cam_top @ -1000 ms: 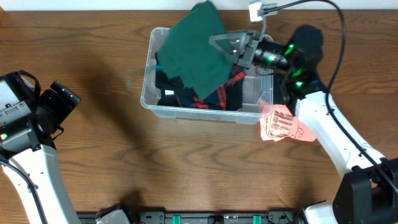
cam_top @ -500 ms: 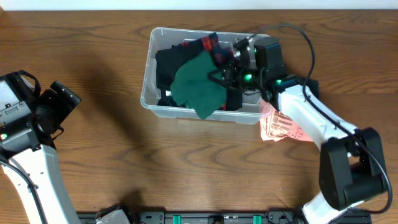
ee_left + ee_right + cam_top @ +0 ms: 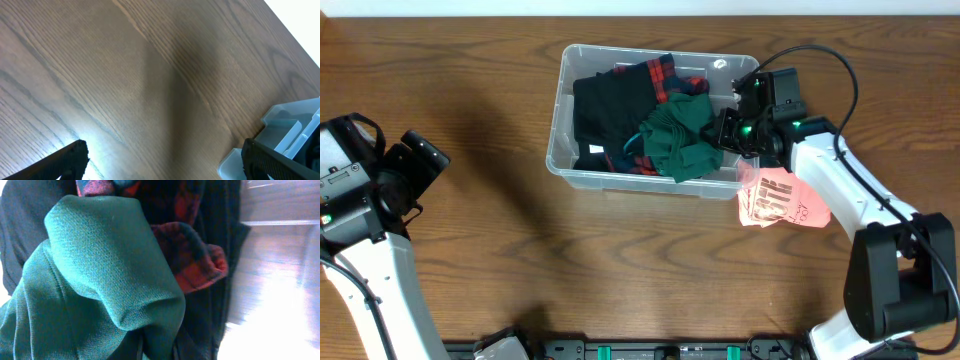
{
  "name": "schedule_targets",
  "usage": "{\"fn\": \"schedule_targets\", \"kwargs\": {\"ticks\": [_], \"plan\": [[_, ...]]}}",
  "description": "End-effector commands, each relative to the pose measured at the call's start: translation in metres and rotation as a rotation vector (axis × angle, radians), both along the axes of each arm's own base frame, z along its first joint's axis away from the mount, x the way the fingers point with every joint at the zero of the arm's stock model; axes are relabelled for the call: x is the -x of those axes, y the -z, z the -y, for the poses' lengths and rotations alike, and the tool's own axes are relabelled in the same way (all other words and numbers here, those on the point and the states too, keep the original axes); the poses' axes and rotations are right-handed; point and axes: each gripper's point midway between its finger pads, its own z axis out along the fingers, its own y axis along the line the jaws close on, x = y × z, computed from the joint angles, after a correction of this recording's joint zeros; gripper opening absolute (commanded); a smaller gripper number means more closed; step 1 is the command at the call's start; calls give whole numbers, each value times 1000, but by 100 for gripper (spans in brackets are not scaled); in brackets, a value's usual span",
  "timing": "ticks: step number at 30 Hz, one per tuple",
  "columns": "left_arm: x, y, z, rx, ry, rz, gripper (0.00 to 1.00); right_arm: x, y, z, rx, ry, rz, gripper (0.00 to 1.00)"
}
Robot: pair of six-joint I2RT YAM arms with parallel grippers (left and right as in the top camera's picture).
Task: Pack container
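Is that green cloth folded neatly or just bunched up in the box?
Bunched up. The green cloth lies crumpled in rounded folds inside the container, atop darker clothes.

container [image 3: 563, 150] 1 | green cloth [image 3: 678, 145] 1 | plaid cloth [image 3: 660, 72] — red and navy — 1 | black cloth [image 3: 605, 105] 1 | pink sheet [image 3: 780, 200] 1

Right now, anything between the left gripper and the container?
Nothing. Only bare wooden table lies between the left gripper and the container, as the overhead view shows; the left wrist view agrees.
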Motion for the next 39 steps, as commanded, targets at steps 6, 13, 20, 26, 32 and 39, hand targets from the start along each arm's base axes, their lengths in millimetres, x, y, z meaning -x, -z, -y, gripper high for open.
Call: {"fn": "schedule_targets", "kwargs": {"ticks": [6, 13, 20, 26, 32, 39], "plan": [[2, 2, -3, -17, 6, -16, 98, -9, -10, 41, 214, 94, 90, 6], [2, 2, -3, -17, 6, -16, 98, -6, -22, 47, 243, 93, 119, 17], [2, 2, -3, -17, 6, -16, 98, -10, -42, 81, 366, 203, 175, 72], [2, 2, -3, -17, 6, -16, 98, -11, -117, 91, 289, 241, 372, 61], [2, 2, -3, -17, 6, -16, 98, 8, -138, 42, 128, 76, 407, 23], [2, 2, -3, -17, 6, -16, 98, -1, -72, -3, 220, -7, 307, 2]]}}
